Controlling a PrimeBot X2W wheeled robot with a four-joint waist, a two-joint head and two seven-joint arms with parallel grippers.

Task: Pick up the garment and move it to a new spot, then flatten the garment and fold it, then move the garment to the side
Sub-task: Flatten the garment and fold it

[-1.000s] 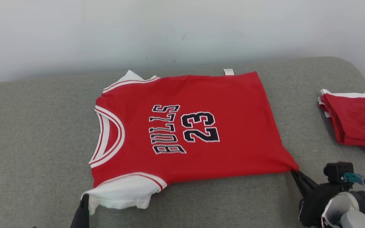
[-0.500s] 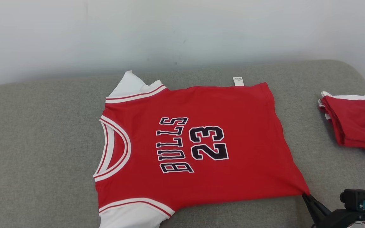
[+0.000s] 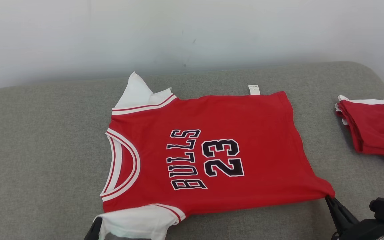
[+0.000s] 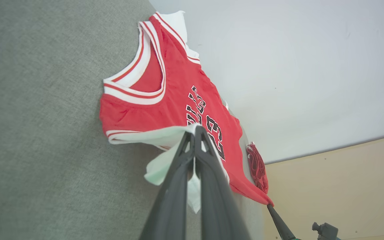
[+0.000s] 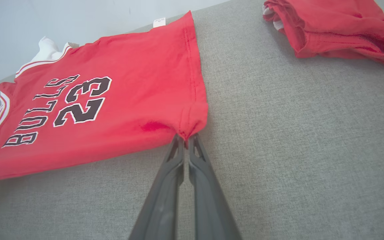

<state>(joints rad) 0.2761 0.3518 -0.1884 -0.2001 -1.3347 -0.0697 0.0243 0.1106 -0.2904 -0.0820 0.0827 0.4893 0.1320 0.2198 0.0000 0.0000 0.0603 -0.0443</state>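
Shirt (image 3: 212, 153): light, limp cloth, likely to sag. Left gripper (image 4: 194, 133) pinches its white sleeve (image 4: 158, 137); right gripper (image 5: 186, 138) pinches its hem corner (image 5: 196, 116). Sound holds, judged.

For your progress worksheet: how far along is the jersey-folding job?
Done: jersey lies spread, print up, on the grey cushion. In hand: flattening, left tool pinching the white sleeve, right tool the hem corner. Left: folding, then moving it aside.

The head view's bottom edge cuts off the left gripper (image 3: 94, 231), most of the right gripper (image 3: 329, 199) and the shirt's (image 3: 212, 153) near sleeve (image 3: 138, 222). The red pile (image 3: 375, 126), seemingly folded clothes, runs off the right edge. The tag's (image 3: 254, 89) print is too small to read.
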